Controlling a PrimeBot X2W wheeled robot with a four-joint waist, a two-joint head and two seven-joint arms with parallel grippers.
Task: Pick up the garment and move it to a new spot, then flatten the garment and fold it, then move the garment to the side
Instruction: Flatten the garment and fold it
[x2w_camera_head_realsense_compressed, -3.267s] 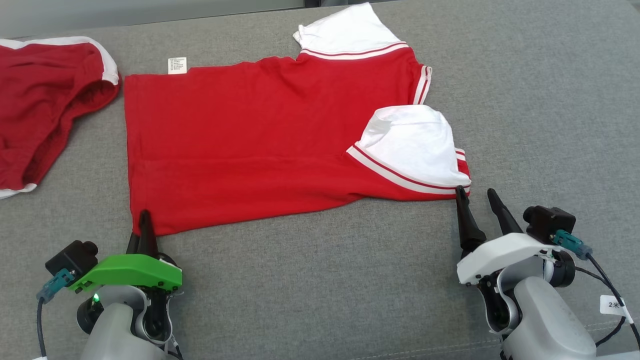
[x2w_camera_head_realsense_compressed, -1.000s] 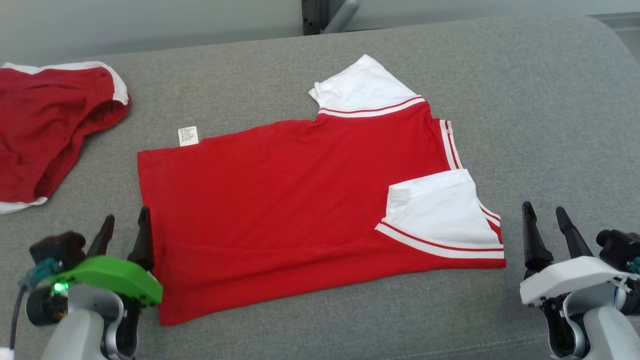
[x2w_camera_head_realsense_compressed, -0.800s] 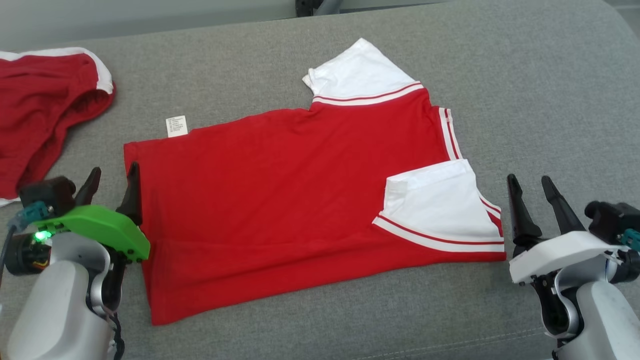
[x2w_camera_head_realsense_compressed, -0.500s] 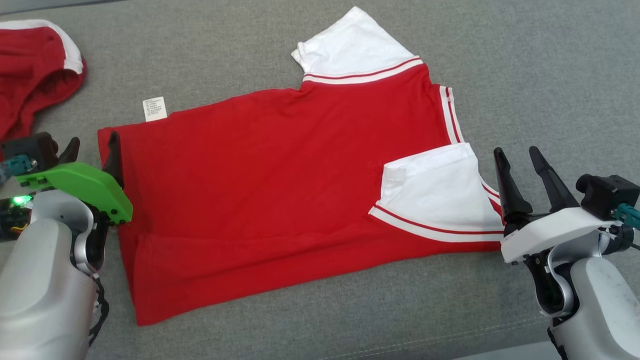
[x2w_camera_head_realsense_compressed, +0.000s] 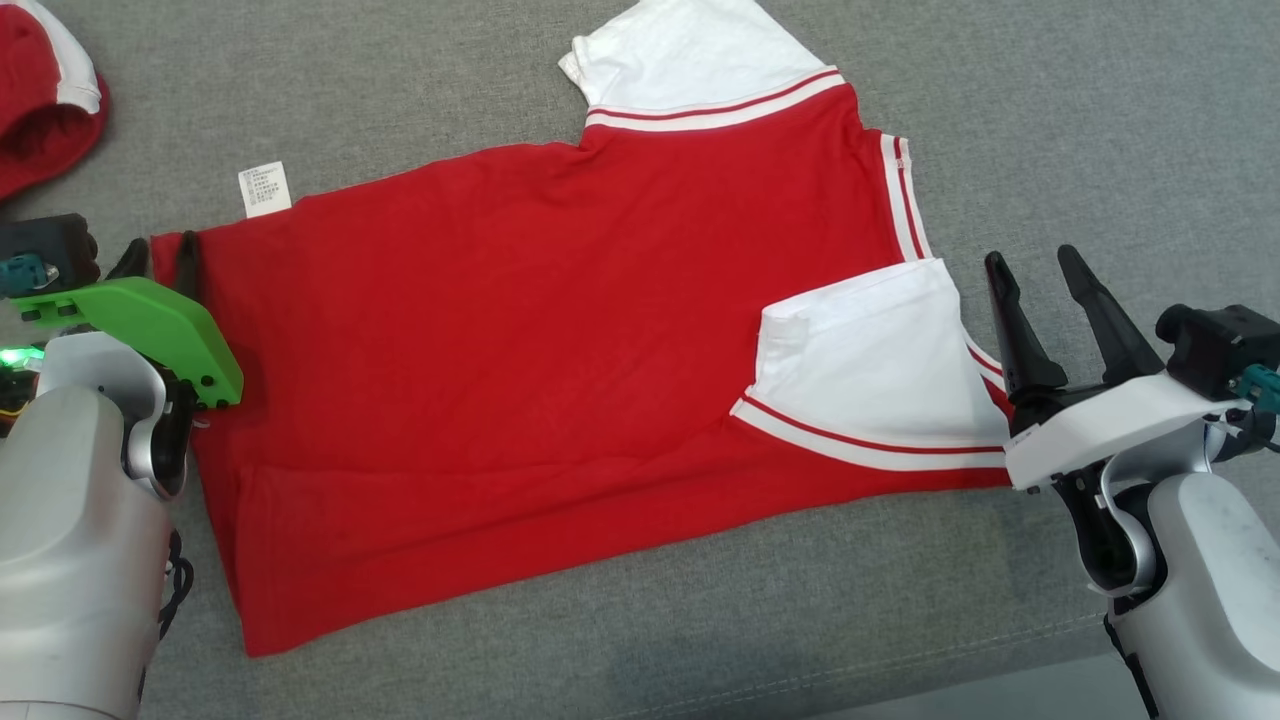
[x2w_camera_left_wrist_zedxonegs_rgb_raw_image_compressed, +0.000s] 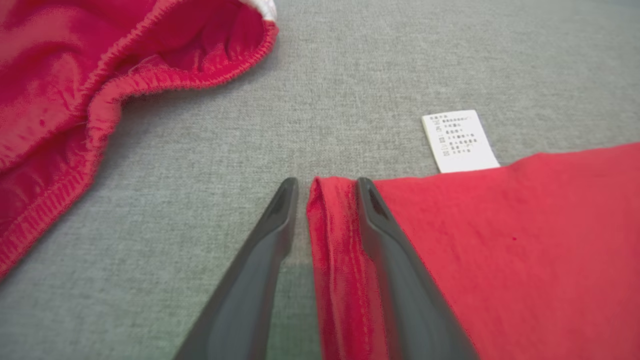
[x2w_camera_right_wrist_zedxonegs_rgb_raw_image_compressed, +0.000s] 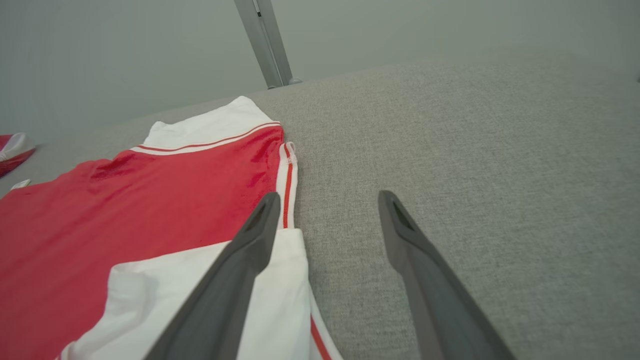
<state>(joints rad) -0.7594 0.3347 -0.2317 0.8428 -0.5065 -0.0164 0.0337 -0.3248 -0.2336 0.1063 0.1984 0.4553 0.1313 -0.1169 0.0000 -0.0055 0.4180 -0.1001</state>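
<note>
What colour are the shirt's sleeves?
The sleeves are white with a red-striped trim, clearest in the head view.

this looks like a robot test room or lab rather than a home. the clothes lie on a broad padded top (x2w_camera_head_realsense_compressed: 1050, 120) covered in plain grey woven cloth, with a stitched seam (x2w_camera_head_realsense_compressed: 900, 655) along its near edge; whether it is a table or a couch cannot be told. behind its far edge are a bare pale grey-green wall (x2w_camera_right_wrist_zedxonegs_rgb_raw_image_compressed: 125, 50) and a metal post (x2w_camera_right_wrist_zedxonegs_rgb_raw_image_compressed: 262, 42), while a red and white shirt (x2w_camera_head_realsense_compressed: 520, 330) is spread at the middle and a second red garment (x2w_camera_left_wrist_zedxonegs_rgb_raw_image_compressed: 60, 90) lies toward the far left corner.
</note>
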